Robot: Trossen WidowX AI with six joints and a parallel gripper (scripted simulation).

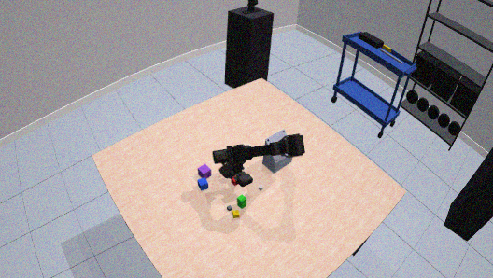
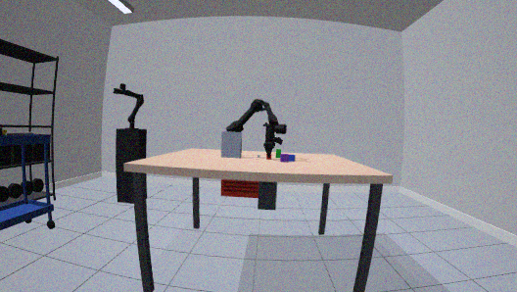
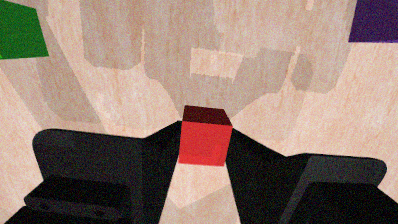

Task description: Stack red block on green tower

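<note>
Top view shows the table [image 1: 327, 210], a wide square of pale wood, as the biggest thing in the room, with the arm [image 1: 261, 151] reaching from its grey base [image 1: 276, 156] toward the cluster of small blocks. From the exterior view the arm [image 2: 255, 115] arches up over the base [image 2: 231, 144] and comes down almost straight onto the tabletop. Off the table stand a blue cart [image 1: 371, 79], a black shelf rack [image 1: 448, 70] and a black pedestal [image 1: 248, 44].

At the end of the arm the gripper [image 3: 202, 145] is low over the wood, its two dark fingers pressed against the left and right faces of the red block [image 3: 204, 137], so it is clamped on that block. The block sits between the jaws with its base at the table surface; whether it is lifted at all cannot be told. In the top view only a sliver of red [image 1: 234, 181] shows beside the gripper [image 1: 240, 178].

The green tower [image 1: 241, 201] stands apart from the gripper, nearer the front edge of the table, and shows as a green corner [image 3: 20, 32] at the upper left of the wrist view. A purple block [image 1: 204, 171] and a blue block [image 1: 203, 184] lie just beside each other to the left of the gripper. A yellow block [image 1: 236, 214] sits near the green tower, smaller than it.
</note>
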